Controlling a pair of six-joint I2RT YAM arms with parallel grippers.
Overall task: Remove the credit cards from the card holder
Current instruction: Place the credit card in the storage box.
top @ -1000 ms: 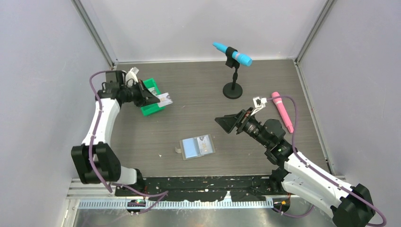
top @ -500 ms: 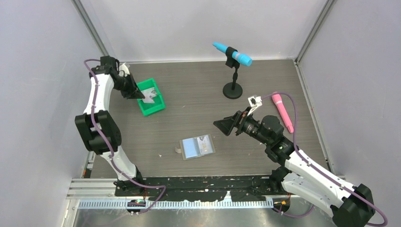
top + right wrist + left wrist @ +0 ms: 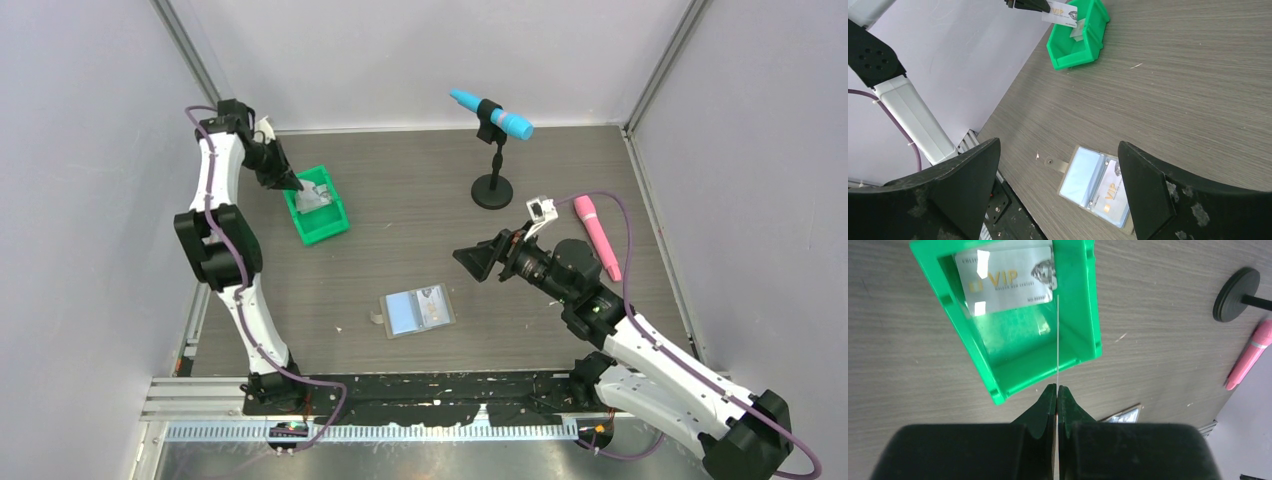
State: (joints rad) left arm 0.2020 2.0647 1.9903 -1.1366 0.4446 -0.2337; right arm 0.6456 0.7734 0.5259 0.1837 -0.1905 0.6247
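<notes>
Credit card pinched edge-on in left end effector over green bin, just needs dropping in. Right end effector sits wide open, empty.

In the left wrist view the card pinched in the left fingers shows only edge-on, so its face is hidden. The green bin runs past the top edge, and the fine print on the VIP card inside is too small to read. In the right wrist view, one of the right fingers covers a corner of the card holder.
</notes>
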